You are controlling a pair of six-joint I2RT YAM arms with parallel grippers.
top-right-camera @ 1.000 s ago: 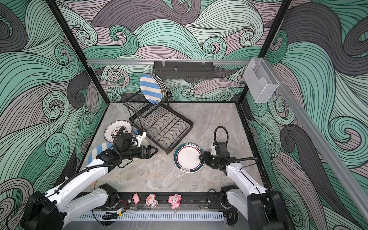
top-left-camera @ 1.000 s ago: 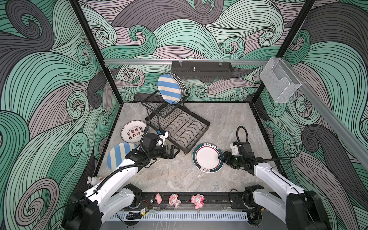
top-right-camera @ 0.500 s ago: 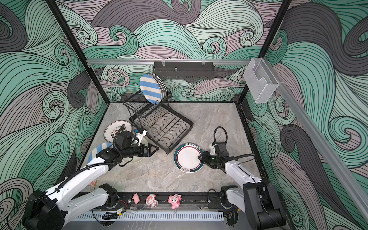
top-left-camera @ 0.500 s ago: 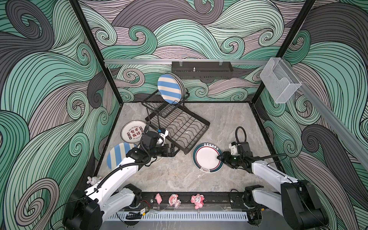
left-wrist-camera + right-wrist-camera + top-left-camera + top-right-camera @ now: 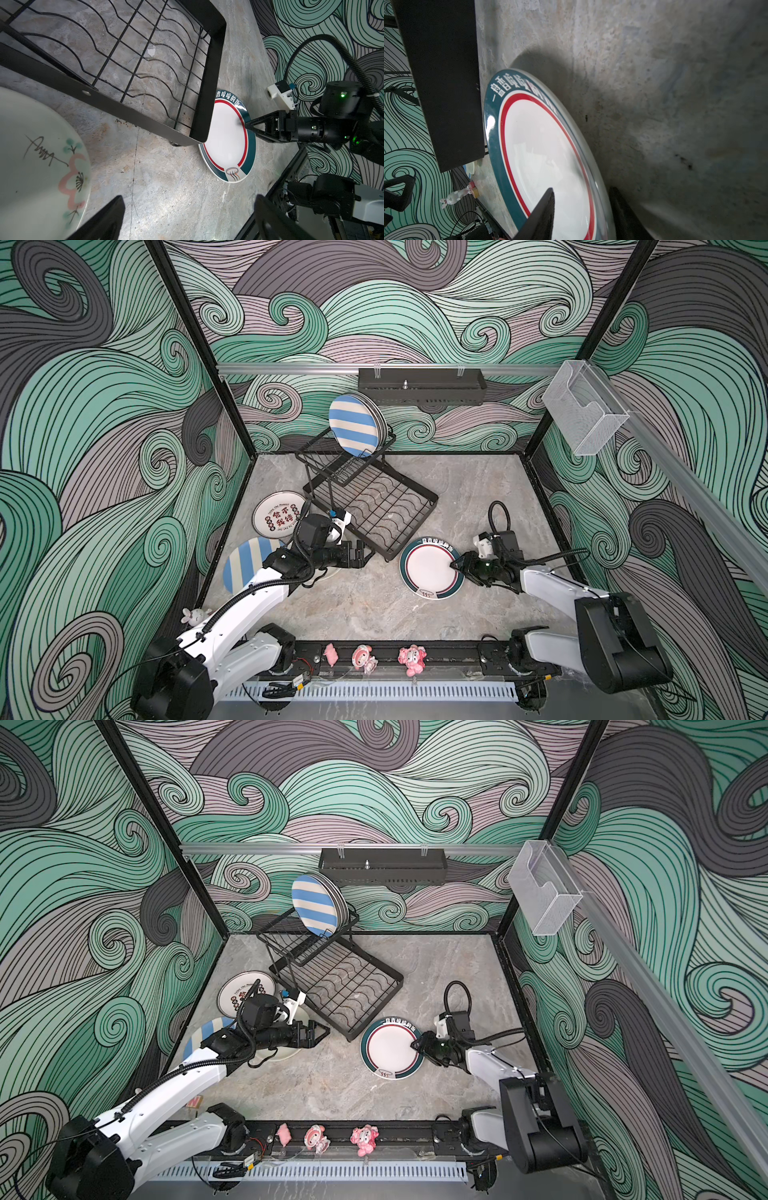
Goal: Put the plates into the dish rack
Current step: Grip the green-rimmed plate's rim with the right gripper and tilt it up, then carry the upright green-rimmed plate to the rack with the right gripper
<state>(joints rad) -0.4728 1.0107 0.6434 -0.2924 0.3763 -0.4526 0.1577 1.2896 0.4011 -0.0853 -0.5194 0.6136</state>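
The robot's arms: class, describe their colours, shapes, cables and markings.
White link shells, black joints and bases. The left hand and right hand are black with triangular open-framed fingers. Ribbed black cables loop over each wrist, beside a white camera block. Green lights glow on the right wrist.

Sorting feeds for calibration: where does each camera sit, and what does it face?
Top views: high at the front, looking down on table, dish rack, left gripper, right gripper.
Left wrist: on the left arm, faces past its open fingertips and the rack corner to the teal-rimmed plate.
Right wrist: low, along that plate; fingers straddle its rim.
Shared: that plate.
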